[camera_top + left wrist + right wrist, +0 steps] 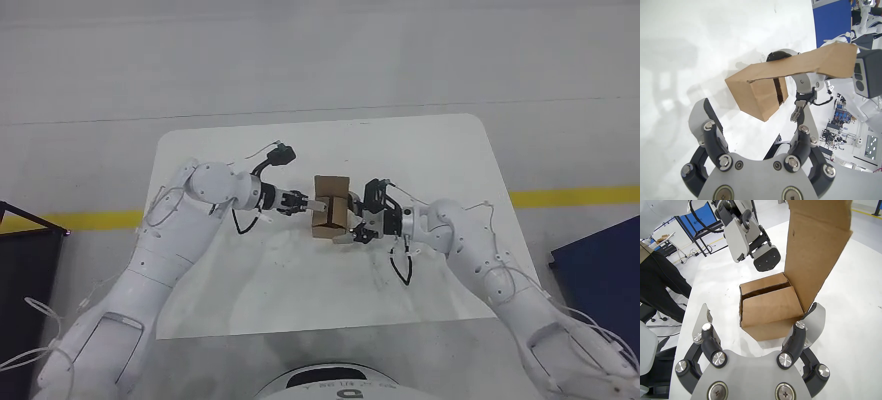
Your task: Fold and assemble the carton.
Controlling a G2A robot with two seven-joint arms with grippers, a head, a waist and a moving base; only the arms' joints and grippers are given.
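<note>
The left gripper hangs with fingers spread and empty, just beside the left face of the brown carton, which stands on the desk between both arms. Its two inner flaps lie folded down with a slit between them, and one large flap stands upright on the far side. The right gripper, likewise released, is nearer, one finger at that flap's hinge corner, and seems better placed to press it down.
</note>
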